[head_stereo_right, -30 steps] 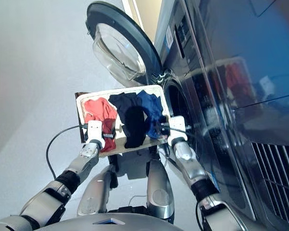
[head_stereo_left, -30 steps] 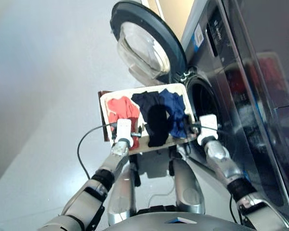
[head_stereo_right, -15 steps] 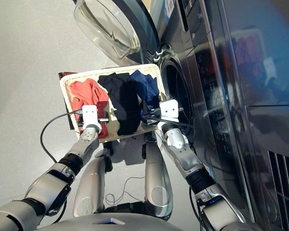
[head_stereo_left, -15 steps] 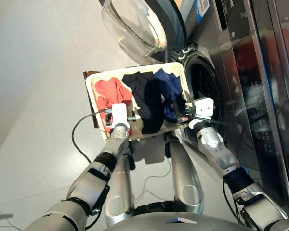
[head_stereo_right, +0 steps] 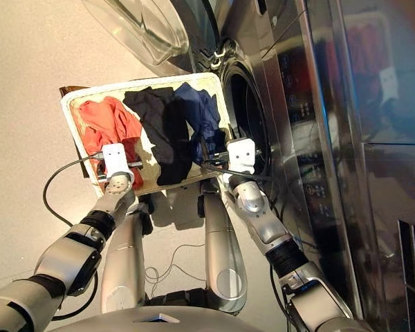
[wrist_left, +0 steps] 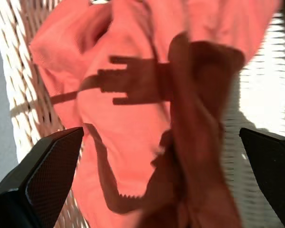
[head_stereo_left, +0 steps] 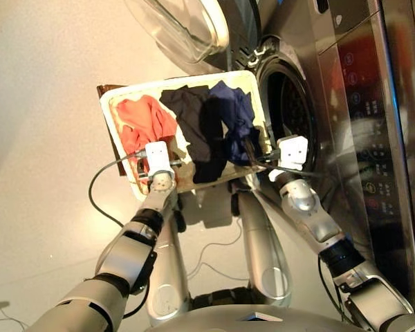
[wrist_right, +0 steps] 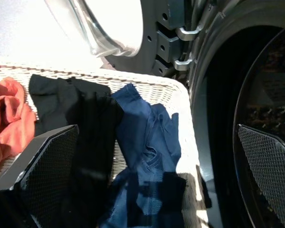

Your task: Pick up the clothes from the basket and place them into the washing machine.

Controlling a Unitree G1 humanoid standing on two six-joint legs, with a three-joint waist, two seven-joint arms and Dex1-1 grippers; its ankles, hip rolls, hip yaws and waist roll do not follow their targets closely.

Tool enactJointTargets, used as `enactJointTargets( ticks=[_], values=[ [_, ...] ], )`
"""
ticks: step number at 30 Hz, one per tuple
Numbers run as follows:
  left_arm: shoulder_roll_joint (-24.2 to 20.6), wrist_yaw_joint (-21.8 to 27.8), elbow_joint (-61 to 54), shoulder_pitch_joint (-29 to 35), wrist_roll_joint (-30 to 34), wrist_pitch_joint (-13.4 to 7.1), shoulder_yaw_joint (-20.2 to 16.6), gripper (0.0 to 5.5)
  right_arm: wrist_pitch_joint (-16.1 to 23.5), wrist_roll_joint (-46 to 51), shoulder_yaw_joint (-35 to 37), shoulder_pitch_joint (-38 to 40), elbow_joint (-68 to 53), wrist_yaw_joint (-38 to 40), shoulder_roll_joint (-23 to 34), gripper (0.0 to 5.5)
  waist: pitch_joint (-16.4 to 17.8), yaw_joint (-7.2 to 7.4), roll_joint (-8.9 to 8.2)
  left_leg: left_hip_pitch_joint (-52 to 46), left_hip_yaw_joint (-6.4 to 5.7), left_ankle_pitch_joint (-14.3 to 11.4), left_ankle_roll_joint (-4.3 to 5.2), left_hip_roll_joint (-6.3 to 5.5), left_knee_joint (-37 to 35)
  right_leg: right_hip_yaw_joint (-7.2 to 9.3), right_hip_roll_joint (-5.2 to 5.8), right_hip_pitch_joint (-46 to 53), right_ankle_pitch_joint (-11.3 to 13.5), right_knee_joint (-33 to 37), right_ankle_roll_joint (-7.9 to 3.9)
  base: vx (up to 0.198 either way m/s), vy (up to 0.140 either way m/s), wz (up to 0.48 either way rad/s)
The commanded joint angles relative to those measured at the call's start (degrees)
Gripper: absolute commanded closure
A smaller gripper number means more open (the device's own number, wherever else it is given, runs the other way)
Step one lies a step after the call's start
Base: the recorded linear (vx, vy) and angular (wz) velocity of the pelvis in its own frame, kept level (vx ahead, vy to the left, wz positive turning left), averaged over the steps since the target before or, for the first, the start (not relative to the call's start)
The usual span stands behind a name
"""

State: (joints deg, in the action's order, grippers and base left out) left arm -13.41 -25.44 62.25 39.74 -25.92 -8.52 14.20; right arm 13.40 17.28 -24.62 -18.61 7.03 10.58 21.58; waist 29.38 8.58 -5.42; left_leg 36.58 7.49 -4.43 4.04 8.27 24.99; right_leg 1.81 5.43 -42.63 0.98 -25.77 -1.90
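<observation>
The cream wicker basket (head_stereo_left: 117, 149) stands in front of the washing machine (head_stereo_left: 346, 83), beside its open drum hole (head_stereo_left: 290, 114). In it lie an orange-red garment (head_stereo_left: 142, 119) at the left, a black one (head_stereo_left: 197, 131) in the middle and a dark blue one (head_stereo_left: 232, 119) nearest the drum. My left gripper (wrist_left: 161, 130) hangs open just above the orange-red garment, holding nothing. My right gripper (head_stereo_left: 254, 156) is open over the basket's near right corner, by the dark blue garment (wrist_right: 149, 142), with its fingers (wrist_right: 42, 166) wide apart.
The round glass door (head_stereo_left: 183, 24) stands swung open beyond the basket. A dark brown support (head_stereo_left: 111, 91) shows under the basket's far left corner. A black cable (head_stereo_left: 97, 197) loops from my left wrist, and thin wires (head_stereo_left: 214, 256) lie on the floor.
The camera has tilted down, so the whole scene has shifted. Both grippers stay open over the basket's near side, and the three garments lie as before.
</observation>
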Motion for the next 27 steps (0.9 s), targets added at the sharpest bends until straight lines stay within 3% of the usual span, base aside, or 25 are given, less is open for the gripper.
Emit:
enactJointTargets(
  ticks=[1, 8, 15, 27],
  values=[
    [-1.7, -0.8, 1.1, 1.2, -0.1, -1.3, -1.1, 0.0, 5.4, 2.4, 0.5, 1.1, -7.6, -0.3, 2.5, 0.0, -2.4, 0.59, 0.18, 0.7, -2.1, -2.9, 2.7, 3.62, 6.6, -0.77, 1.84, -0.2, -3.8, -5.7, -5.66, 0.0, 0.0, 0.0],
    [-4.8, -0.4, 5.0, 3.8, -1.4, -0.7, -3.8, 0.0, 6.1, 3.4, 0.4, 1.9, -8.8, -1.2, 2.5, 0.0, -3.6, 1.22, -0.38, 4.8, -2.5, -3.9, 3.01, 4.24, 9.8, -1.09, 1.68, -4.2, -3.9, -8.0, -5.68, 0.0, 0.0, 0.0],
    [-6.2, -0.1, 7.4, 3.6, -0.6, 0.1, -5.1, 0.0, 6.4, 4.2, 0.2, 2.8, -9.8, -2.5, 3.6, 0.0, -4.5, 1.16, -0.76, 6.3, -2.23, -4.5, 2.69, 4.43, 11.2, -1.85, 1.83, -5.6, -3.8, -8.6, -5.96, 0.0, 0.0, 0.0],
    [-7.3, 4.6, 5.9, 1.7, -2.5, -1.0, -5.7, 0.0, 6.1, 5.8, 1.6, 4.6, -11.5, -4.9, 4.3, 0.0, -6.1, 1.19, -0.83, 8.9, -2.65, -4.2, 2.53, 4.38, 12.1, -1.86, 2.01, -7.5, -3.7, -8.7, -5.89, 0.0, 0.0, 0.0]
  ],
)
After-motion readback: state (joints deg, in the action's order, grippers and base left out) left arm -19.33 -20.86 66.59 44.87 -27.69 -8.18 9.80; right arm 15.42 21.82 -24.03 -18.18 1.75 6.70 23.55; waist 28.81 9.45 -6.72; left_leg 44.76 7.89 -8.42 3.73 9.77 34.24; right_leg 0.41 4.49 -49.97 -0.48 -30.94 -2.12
